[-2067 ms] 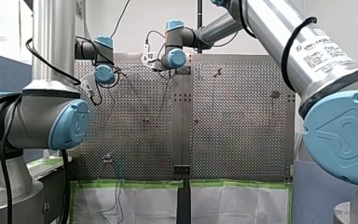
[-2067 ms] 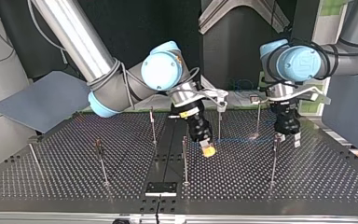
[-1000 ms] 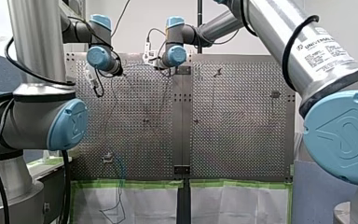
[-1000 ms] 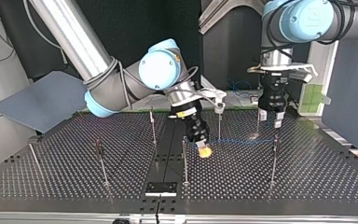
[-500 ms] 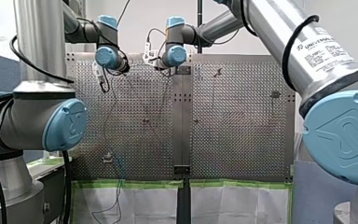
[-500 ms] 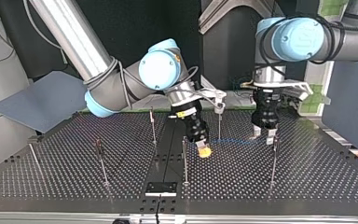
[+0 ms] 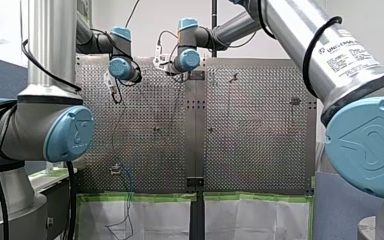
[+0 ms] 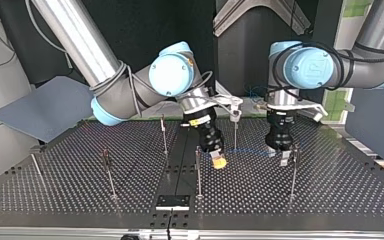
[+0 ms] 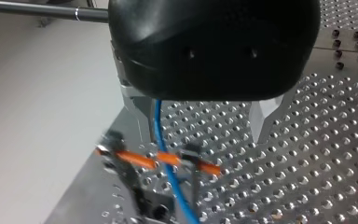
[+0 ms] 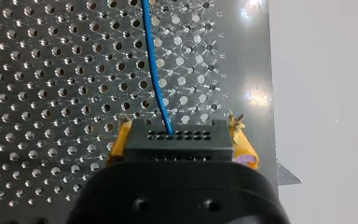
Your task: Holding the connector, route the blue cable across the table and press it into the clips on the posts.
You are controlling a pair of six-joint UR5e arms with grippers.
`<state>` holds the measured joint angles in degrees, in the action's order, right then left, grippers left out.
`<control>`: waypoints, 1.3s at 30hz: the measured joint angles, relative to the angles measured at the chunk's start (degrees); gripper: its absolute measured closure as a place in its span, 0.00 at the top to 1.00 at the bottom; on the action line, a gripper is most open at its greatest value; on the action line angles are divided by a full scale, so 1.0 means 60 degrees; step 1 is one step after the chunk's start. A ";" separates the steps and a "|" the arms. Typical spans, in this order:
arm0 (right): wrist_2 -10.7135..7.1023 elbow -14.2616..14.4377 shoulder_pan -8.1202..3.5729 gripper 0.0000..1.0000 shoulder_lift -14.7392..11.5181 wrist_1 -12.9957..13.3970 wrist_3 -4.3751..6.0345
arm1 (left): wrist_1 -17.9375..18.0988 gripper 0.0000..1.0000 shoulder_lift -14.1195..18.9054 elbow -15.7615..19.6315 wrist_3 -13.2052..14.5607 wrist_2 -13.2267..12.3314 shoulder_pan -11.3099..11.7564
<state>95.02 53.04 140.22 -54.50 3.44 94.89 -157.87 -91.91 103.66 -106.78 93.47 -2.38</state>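
My right gripper (image 10: 179,142) is shut, its yellow pads (image 10: 243,148) clamping a black connector (image 10: 179,135). The blue cable (image 10: 152,65) leaves the connector and runs ahead over the perforated table. In the top view my right gripper (image 8: 220,162) hovers low beside a post (image 8: 197,170), and the blue cable (image 8: 247,150) stretches toward my left gripper (image 8: 278,157). My left gripper (image 9: 200,133) is open, with metal fingers (image 9: 139,114) standing wide. The blue cable (image 9: 165,158) passes between them close to one finger, crossing an orange clip (image 9: 135,158) on a post just ahead.
Several thin posts stand on the perforated table (image 8: 330,190), among them a post (image 8: 294,172) right beside my left gripper and another post (image 8: 235,131) behind the cable. A grey board (image 8: 45,107) lies at the top view's left. A black plate (image 8: 172,201) sits at the near edge.
My left arm swung toward the top view's left and came down over the blue cable beside the post, its fingers staying open. My right arm kept still with the connector.
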 joint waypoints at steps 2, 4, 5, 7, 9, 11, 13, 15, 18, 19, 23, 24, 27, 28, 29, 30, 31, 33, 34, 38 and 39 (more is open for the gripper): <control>0.0000 0.0001 0.0000 0.00 0.0000 0.0000 0.0000 | 0.0072 1.00 -0.0109 -0.0021 -0.0037 0.0000 -0.0001; -0.0001 0.0000 0.0001 0.00 0.0000 0.0001 0.0000 | 0.0104 1.00 -0.0178 -0.0028 -0.0066 0.0025 -0.0007; 0.0000 0.0001 0.0002 0.00 0.0001 0.0002 -0.0001 | 0.0103 1.00 -0.0195 -0.0028 -0.0068 0.0054 -0.0010; 0.0000 -0.0002 0.0001 0.00 0.0000 0.0003 -0.0003 | 0.0092 0.89 -0.0216 -0.0027 -0.0047 0.0154 -0.0019; -0.0001 -0.0001 0.0001 0.00 0.0001 0.0000 -0.0001 | 0.0082 0.67 -0.0223 -0.0026 -0.0009 0.0265 -0.0027; -0.0004 -0.0001 0.0001 0.00 0.0002 -0.0006 0.0000 | 0.0078 0.48 -0.0224 -0.0026 0.0015 0.0329 -0.0033; -0.0003 -0.0001 0.0001 0.00 -0.0002 -0.0011 -0.0001 | 0.0076 0.22 -0.0224 -0.0026 0.0032 0.0364 -0.0040; -0.0003 0.0000 0.0001 0.00 -0.0003 -0.0012 -0.0003 | 0.0074 0.15 -0.0226 -0.0025 0.0038 0.0375 -0.0042; -0.0001 -0.0001 0.0001 0.00 -0.0005 -0.0015 -0.0003 | 0.0070 0.00 -0.0227 -0.0025 0.0042 0.0378 -0.0049; -0.0002 -0.0002 0.0001 0.00 -0.0007 -0.0016 0.0000 | 0.0068 0.00 -0.0228 -0.0025 0.0042 0.0379 -0.0052; -0.0004 -0.0001 0.0001 0.00 -0.0008 -0.0024 0.0003 | 0.0055 0.00 -0.0227 -0.0025 0.0032 0.0380 -0.0058; -0.0004 -0.0002 0.0001 0.00 -0.0008 -0.0025 0.0004 | 0.0048 0.00 -0.0227 -0.0025 0.0027 0.0380 -0.0059; -0.0002 0.0000 0.0001 0.00 -0.0007 -0.0028 0.0011 | 0.0017 0.00 -0.0227 -0.0011 0.0032 0.0403 -0.0077; -0.0002 0.0001 0.0001 0.00 -0.0005 -0.0029 0.0020 | 0.0008 0.00 -0.0227 -0.0002 0.0034 0.0431 -0.0083; -0.0002 0.0000 0.0001 0.00 -0.0003 -0.0029 0.0029 | -0.0001 0.00 -0.0227 0.0010 0.0034 0.0468 -0.0089; -0.0002 0.0001 0.0001 0.00 0.0000 -0.0029 0.0039 | -0.0021 0.00 -0.0227 0.0035 0.0036 0.0528 -0.0100; -0.0004 0.0001 0.0002 0.00 0.0003 -0.0029 0.0053 | -0.0042 0.00 -0.0227 0.0060 0.0039 0.0580 -0.0110; -0.0008 0.0002 0.0009 0.00 0.0014 -0.0029 0.0081 | -0.0124 0.00 -0.0224 0.0138 0.0060 0.0722 -0.0144; -0.0011 0.0003 0.0011 0.00 0.0031 -0.0031 0.0106 | -0.0166 0.00 -0.0218 0.0184 0.0083 0.0787 -0.0162; -0.0015 0.0037 0.0025 0.00 0.0137 -0.0046 0.0196 | -0.0196 0.00 -0.0182 0.0438 0.0241 0.1031 -0.0246; -0.0014 0.0048 0.0030 0.00 0.0166 -0.0054 0.0208 | -0.0136 0.00 -0.0177 0.0534 0.0272 0.1075 -0.0275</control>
<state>94.93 53.33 140.41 -53.50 3.11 96.14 -158.69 -92.98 106.87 -105.15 99.92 -4.03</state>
